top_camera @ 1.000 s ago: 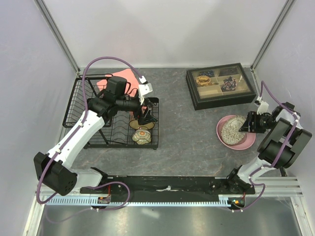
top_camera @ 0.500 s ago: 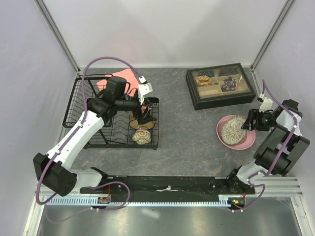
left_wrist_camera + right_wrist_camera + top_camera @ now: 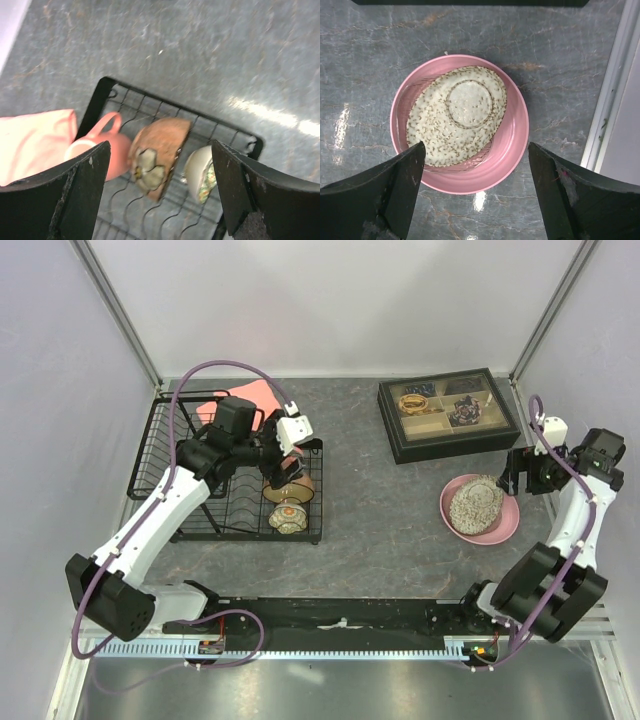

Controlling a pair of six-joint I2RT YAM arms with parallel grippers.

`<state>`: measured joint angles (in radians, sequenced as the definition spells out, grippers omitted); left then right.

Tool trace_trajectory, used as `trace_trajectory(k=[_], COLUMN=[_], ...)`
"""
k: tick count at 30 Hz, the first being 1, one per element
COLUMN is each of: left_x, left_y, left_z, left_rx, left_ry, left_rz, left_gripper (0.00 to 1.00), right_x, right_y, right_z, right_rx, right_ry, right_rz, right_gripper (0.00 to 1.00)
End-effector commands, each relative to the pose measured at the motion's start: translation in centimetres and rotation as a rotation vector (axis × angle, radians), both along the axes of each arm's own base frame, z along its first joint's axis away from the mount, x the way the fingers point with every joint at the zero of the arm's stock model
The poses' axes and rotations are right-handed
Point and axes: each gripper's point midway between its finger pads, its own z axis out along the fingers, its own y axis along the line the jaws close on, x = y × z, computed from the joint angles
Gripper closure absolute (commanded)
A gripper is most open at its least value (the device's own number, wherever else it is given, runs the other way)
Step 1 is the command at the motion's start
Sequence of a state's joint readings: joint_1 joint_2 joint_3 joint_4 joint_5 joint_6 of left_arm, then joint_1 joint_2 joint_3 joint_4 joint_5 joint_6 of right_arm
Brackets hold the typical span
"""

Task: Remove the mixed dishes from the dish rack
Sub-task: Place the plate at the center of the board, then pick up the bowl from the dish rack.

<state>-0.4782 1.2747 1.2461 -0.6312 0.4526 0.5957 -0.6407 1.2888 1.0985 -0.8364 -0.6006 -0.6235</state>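
Left arm [image 3: 150,525] and right arm [image 3: 578,510] of white links and black joints, purple cables [image 3: 215,364] looping along both, white wrist cameras [image 3: 297,430], matte black fingers [image 3: 75,190], black base rail [image 3: 340,612].

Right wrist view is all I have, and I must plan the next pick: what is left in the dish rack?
Observer: Three pieces sit in the dish rack: a pink mug, a brown bowl and a paler floral bowl.
Operator: Is the left pincer holding any of them?
Observer: No. The left pincer is open and apart from the dishes, aimed at the brown bowl, which stands on edge.
Operator: Anything beside the rack?
Observer: A pink cloth lies at its far side.
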Motion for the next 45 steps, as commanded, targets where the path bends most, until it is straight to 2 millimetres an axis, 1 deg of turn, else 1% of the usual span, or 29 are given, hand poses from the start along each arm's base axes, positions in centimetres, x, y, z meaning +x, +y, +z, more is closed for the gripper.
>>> trace_trajectory(k=[1, 2, 6, 8, 13, 14, 16, 19, 21, 23, 24, 25, 27, 30, 31, 32, 33, 36, 42, 43, 45], left_x=[1.2, 1.2, 1.1, 1.0, 0.4, 0.3, 0.5, 0.5, 0.5, 0.6, 0.7, 0.7, 0.7, 1.0, 1.0, 1.4, 1.5, 1.5, 1.6, 1.5, 1.4], left_y=[1.2, 1.3, 1.3, 1.2, 0.4, 0.4, 0.3, 0.6, 0.7, 0.9, 1.0, 1.0, 1.1, 1.2, 1.4, 1.4, 1.4, 1.3, 1.1, 1.2, 1.1], left_z=[0.9, 0.6, -0.3, -0.6, -1.3, -1.6, -1.7, -3.1, -3.3, -4.1, -4.0, -4.5, -4.7, -5.0, -5.7, -5.1, -5.2, -5.6, -6.5, -7.0, -7.3], left_rx=[0.112, 0.120, 0.171, 0.189, 0.246, 0.256, 0.272, 0.318, 0.340, 0.357, 0.373, 0.375, 0.394, 0.420, 0.438, 0.429, 0.440, 0.440, 0.441, 0.447, 0.444], left_ry=[-0.135, -0.132, -0.148, -0.163, -0.198, -0.199, -0.232, -0.265, -0.302, -0.323, -0.348, -0.365, -0.400, -0.468, -0.476, -0.510, -0.525, -0.533, -0.538, -0.534, -0.535], left_rz=[-0.038, -0.037, -0.035, -0.032, -0.022, -0.017, 0.006, 0.036, 0.063, 0.079, 0.095, 0.101, 0.115, 0.145, 0.147, 0.173, 0.168, 0.170, 0.165, 0.160, 0.156], left_gripper=[0.11, 0.11, 0.13, 0.14, 0.17, 0.18, 0.18, 0.19, 0.21, 0.21, 0.23, 0.23, 0.23, 0.24, 0.24, 0.24, 0.25, 0.26, 0.32, 0.33, 0.34], right_x=[-0.2, -0.2, -0.6, -0.7, -0.6, -0.6, -0.7, -0.7, -0.7, -0.7, -0.7, -0.7, -0.6, -0.8, -0.9, -0.9, -1.0, -1.1, -1.3, -1.3, -1.3], right_y=[1.1, 1.6, 3.6, 4.2, 5.4, 5.5, 5.6, 5.9, 6.0, 6.1, 6.2, 6.3, 6.3, 6.6, 6.6, 6.7, 6.7, 6.8, 6.8, 6.7, 6.8], right_z=[2.7, 3.1, 3.4, 3.3, 2.5, 2.4, 2.0, 1.8, 1.8, 1.7, 1.7, 1.5, 1.3, 0.4, 0.2, 0.1, -0.1, -0.4, -1.1, -1.1, -1.4], right_rx=[-0.030, -0.029, -0.009, -0.005, 0.020, 0.027, 0.028, 0.034, 0.036, 0.037, 0.040, 0.043, 0.045, 0.061, 0.064, 0.068, 0.073, 0.073, 0.070, 0.069, 0.072], right_ry=[-0.049, -0.060, -0.059, -0.059, -0.039, -0.034, -0.030, -0.025, -0.029, -0.028, -0.028, -0.024, -0.023, -0.004, -0.001, 0.002, 0.008, 0.009, 0.021, 0.020, 0.025], right_rz=[0.022, 0.035, 0.079, 0.086, 0.107, 0.108, 0.111, 0.115, 0.114, 0.116, 0.118, 0.117, 0.119, 0.121, 0.121, 0.124, 0.125, 0.126, 0.126, 0.124, 0.126], right_gripper=[0.07, 0.06, 0.05, 0.04, 0.04, 0.04, 0.04, 0.04, 0.04, 0.04, 0.03, 0.04, 0.04, 0.04, 0.03, 0.03, 0.04, 0.04, 0.04, 0.04, 0.04])
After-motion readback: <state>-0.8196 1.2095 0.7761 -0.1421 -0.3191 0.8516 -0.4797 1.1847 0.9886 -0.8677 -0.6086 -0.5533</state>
